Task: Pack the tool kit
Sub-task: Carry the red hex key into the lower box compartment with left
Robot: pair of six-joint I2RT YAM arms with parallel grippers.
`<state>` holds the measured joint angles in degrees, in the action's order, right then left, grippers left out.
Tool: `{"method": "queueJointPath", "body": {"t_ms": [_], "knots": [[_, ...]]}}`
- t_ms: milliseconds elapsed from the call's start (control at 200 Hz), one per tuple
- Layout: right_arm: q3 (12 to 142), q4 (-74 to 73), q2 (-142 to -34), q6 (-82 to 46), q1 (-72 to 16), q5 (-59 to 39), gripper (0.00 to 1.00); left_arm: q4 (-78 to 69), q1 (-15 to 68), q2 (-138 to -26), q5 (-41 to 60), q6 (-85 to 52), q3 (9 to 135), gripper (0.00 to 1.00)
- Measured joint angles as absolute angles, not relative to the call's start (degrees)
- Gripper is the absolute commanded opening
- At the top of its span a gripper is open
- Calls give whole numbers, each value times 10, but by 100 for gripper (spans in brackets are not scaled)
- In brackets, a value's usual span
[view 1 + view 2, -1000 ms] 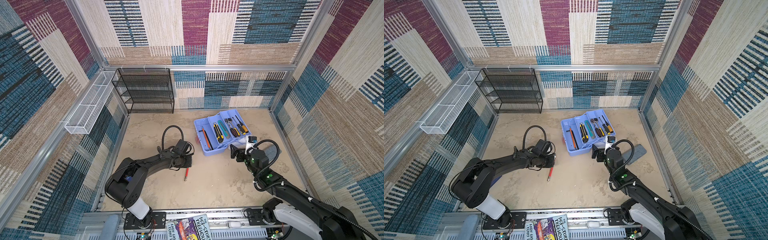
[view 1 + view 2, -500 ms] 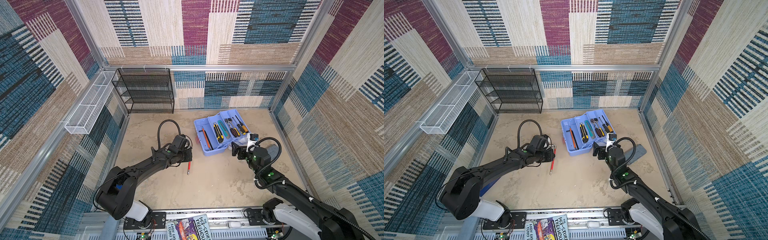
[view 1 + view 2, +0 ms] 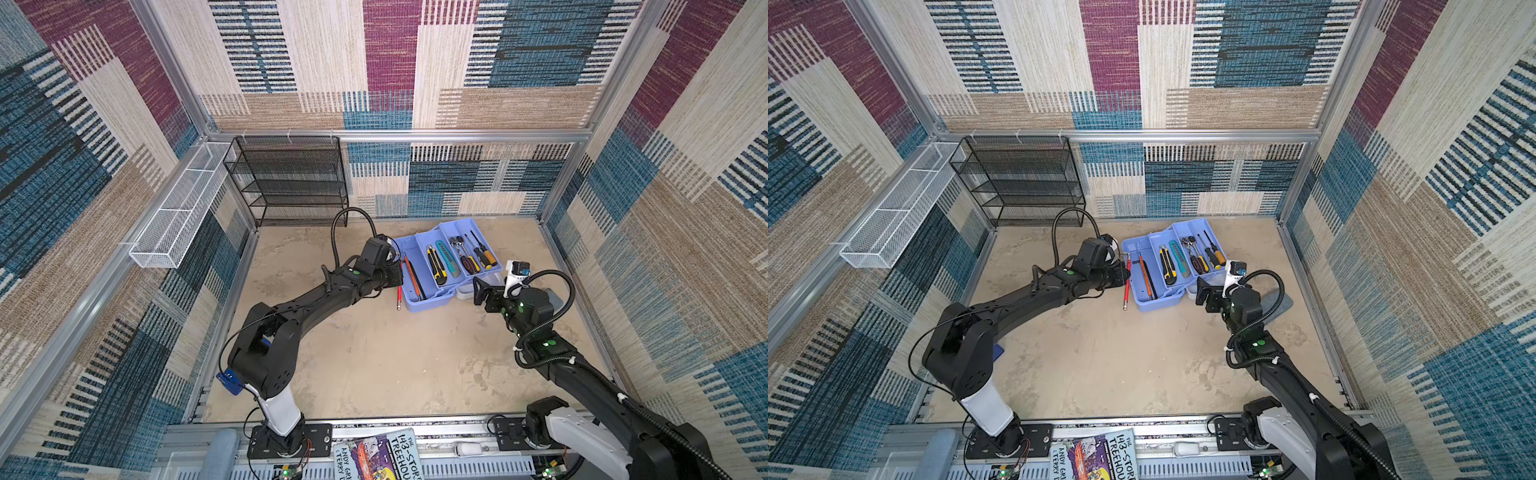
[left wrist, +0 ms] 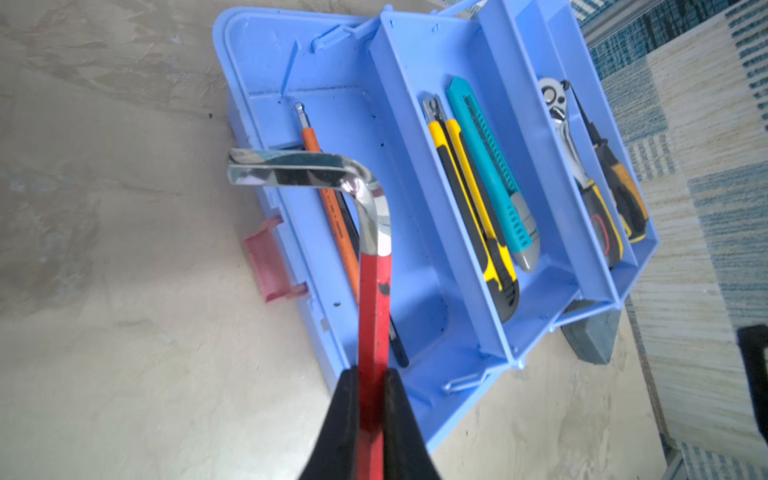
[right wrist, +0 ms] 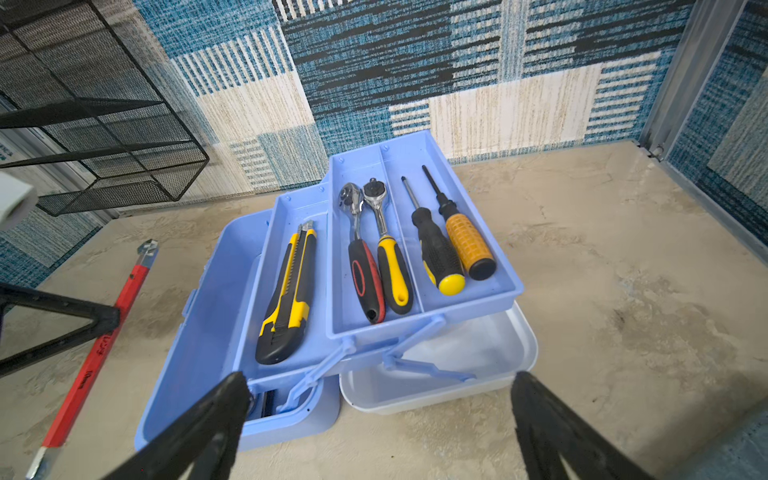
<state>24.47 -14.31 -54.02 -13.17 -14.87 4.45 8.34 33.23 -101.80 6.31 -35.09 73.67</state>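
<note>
Three hex keys are in sight. An orange and a black hex key (image 4: 332, 208) lie in the bottom compartment of the light-blue toolbox (image 3: 428, 303). A red hex key (image 4: 374, 299) is pinched by its long arm between the closed fingers of the left tool (image 4: 371, 376).

The red key's bent chrome end hangs over the box's left rim, near the pink latch (image 4: 268, 266). Its other end points down beside the box's left wall, and I cannot tell whether it touches the counter (image 3: 374, 365).

The toolbox stands open near the counter's back edge, right of the middle, with its trays fanned out in steps. The middle tray (image 4: 407, 104) holds a yellow-and-black utility knife (image 5: 286, 291) and a teal utility knife (image 4: 490, 166) side by side. The top tray (image 5: 424, 139) has two compartments: one holds two ratchets (image 5: 361, 257), the other two screwdrivers (image 5: 469, 245).

The white lid (image 5: 415, 399) lies hollow side up on the counter under the top tray, touching the base.

The right tool (image 5: 380, 377) hovers just in front of the lid with its jaws spread wide and nothing between them.

A black wire-mesh rack (image 3: 291, 183) stands in the counter's back left corner
</note>
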Motion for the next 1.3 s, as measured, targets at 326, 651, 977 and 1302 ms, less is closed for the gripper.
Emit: {"method": "queueJointPath", "body": {"t_ms": [326, 651, 977, 1302], "knots": [[245, -143, -550, -135, -136, 25, 100, 58, 326, -1119, 94, -420, 828, 0], [245, -143, -559, -135, -130, 21, 100, 65, 323, -1191, 97, -445, 884, 0], [248, -145, -559, -135, -117, 22, 100, 97, 323, -1210, 108, -446, 908, 36], [264, -171, -579, -135, -58, 4, 100, 93, 323, -1192, 121, -446, 892, 55]]}}
